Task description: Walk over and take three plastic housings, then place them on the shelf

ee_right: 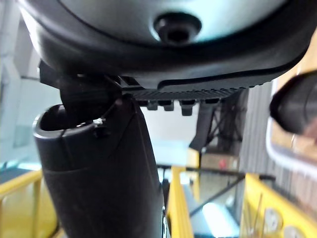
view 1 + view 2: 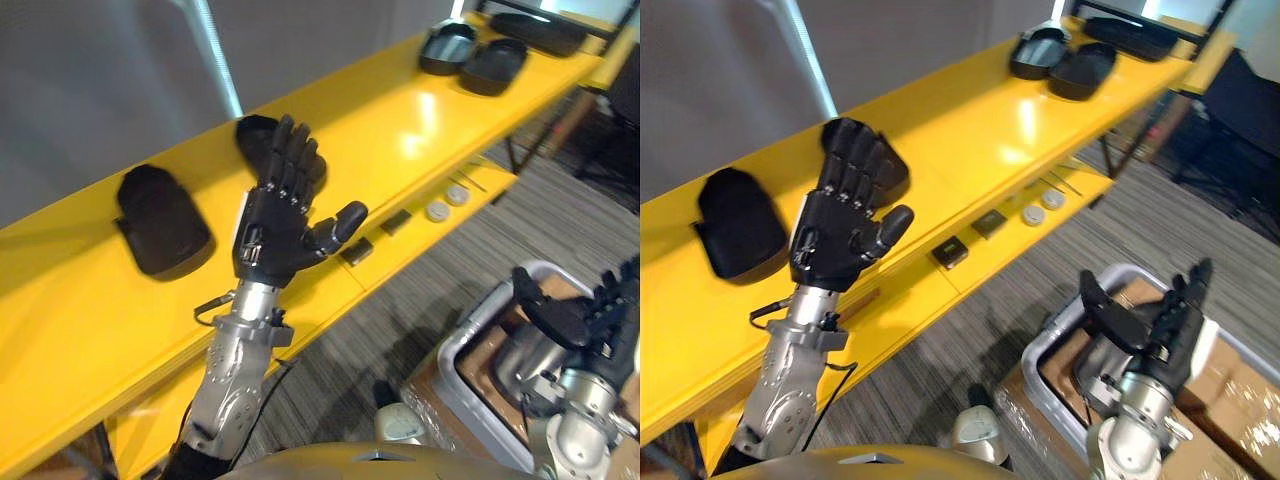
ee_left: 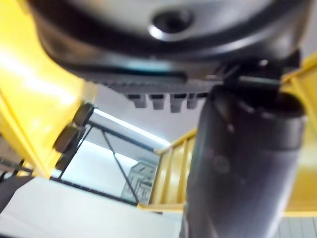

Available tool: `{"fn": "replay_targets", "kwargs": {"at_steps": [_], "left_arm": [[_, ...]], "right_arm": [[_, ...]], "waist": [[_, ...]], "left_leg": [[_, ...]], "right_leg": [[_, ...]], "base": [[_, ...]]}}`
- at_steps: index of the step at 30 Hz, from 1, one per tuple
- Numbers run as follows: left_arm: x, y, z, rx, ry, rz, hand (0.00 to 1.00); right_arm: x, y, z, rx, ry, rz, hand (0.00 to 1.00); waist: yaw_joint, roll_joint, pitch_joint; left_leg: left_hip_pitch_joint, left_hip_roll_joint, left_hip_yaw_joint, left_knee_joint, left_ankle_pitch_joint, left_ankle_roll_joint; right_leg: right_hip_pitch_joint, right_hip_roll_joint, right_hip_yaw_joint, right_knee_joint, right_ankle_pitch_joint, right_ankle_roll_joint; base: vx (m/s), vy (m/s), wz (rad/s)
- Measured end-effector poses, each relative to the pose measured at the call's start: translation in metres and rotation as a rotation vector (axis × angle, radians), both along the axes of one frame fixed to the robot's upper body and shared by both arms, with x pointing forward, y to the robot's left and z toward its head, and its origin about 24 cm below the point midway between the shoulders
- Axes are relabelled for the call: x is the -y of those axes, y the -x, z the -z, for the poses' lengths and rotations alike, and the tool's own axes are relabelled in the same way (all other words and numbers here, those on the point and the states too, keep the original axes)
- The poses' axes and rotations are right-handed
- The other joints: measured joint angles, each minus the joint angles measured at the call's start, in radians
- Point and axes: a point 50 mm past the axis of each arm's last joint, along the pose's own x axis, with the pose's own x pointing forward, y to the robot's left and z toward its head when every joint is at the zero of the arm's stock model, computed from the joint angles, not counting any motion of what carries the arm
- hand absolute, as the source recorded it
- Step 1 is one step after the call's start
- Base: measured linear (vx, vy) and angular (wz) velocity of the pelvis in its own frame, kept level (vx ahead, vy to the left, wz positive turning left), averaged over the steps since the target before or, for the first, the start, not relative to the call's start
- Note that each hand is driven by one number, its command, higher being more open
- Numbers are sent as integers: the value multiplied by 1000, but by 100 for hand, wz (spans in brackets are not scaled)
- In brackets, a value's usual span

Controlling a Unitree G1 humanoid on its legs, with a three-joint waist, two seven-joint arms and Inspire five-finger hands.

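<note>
dark left hand hovers above yellow shelf (fingers straight, spread).

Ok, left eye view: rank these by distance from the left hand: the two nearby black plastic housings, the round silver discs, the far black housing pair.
1. Black plastic housing, mid shelf, partly behind the left hand.
2. Left black housing, on the shelf to the hand's left.
3. Round silver discs, on the lower ledge to the right.
4. Far black housing pair, at the shelf's far end.
</note>
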Motion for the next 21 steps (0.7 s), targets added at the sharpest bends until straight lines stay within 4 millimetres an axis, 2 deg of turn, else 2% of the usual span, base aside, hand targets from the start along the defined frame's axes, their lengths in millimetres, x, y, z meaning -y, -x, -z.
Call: {"fn": "replay_targets", "kwargs": {"at_steps": [2,5,6,7,8,9,10,11,12,13,14,18,20,21], "left_arm": [[5,-5,-4,12,-25,-33,100],[1,-9,-2,-44,-7,-130,100],[-5,-9,1,-66,-2,-173,100],[-15,-7,5,-86,-4,-231,100],[-21,-6,6,-94,-2,-259,100],[-34,-1,8,-105,1,-313,100],[-40,1,9,-107,1,-336,100],[-48,5,8,-102,1,-369,100],[-51,6,6,-89,1,-379,100],[-55,8,2,-54,4,-383,100],[-55,8,1,-46,6,-382,100],[-57,15,-6,-9,36,-379,100],[-58,19,-5,-17,56,-387,100],[-60,20,-3,-29,72,-403,100]], "right_arm": [[0,1,-1,10,0,-6,100],[-9,-12,-6,82,-27,-89,100],[-12,-17,-8,102,-24,-125,100],[-16,-25,-12,126,-20,-178,100],[-18,-29,-14,140,-17,-206,100],[-20,-38,-20,175,-20,-263,100],[-21,-42,-22,187,-14,-284,100],[-23,-48,-24,197,-8,-314,100],[-24,-50,-22,192,-12,-319,100],[-28,-54,-13,169,-42,-333,100],[-31,-54,-8,156,-61,-338,100],[-57,-42,13,87,-145,-360,100],[-65,-40,17,73,-173,-396,100],[-71,-45,16,87,-180,-437,100]], "waist": [[-5,1,0],[10,13,5],[31,16,4],[47,20,7],[55,22,8],[70,36,10],[78,41,12],[88,58,12],[101,59,21],[122,39,38],[134,30,44],[155,22,48],[162,15,53],[171,21,58]], "left_leg": [[-34,16,-36,73,-40,14],[-67,35,-239,201,-117,42],[-86,32,-333,266,-142,58],[-107,21,-439,328,-164,60],[-121,17,-480,354,-178,59],[-139,7,-541,384,-207,62],[-146,3,-559,388,-221,63],[-157,0,-572,382,-254,59],[-157,-3,-572,375,-276,46],[-169,-18,-576,389,-295,29],[-171,-25,-578,404,-299,32],[-192,-49,-566,516,-343,59],[-177,-42,-516,547,-359,75],[-170,-19,-470,541,-348,90]], "right_leg": [[-31,18,47,1,12,-4],[-45,57,134,8,18,-6],[-53,68,173,20,11,-15],[-62,79,207,28,10,-15],[-73,86,222,35,9,-15],[-93,95,239,45,9,-14],[-107,99,246,55,9,-14],[-136,103,245,83,5,-6],[-155,103,239,116,-4,6],[-179,94,236,174,-14,18],[-182,90,234,188,-16,17],[-171,65,221,209,1,38],[-168,62,161,203,49,21],[-157,52,103,149,109,-30]], "base": [[11,-69,-79],[5,-42,-97],[-30,47,-106],[-49,81,-97],[-78,132,-79],[-80,126,-50],[-118,166,-32],[-131,148,1],[-206,166,20],[-150,100,21],[-155,83,18],[-139,98,-16],[-178,58,-76],[-280,-2,-116]]}}
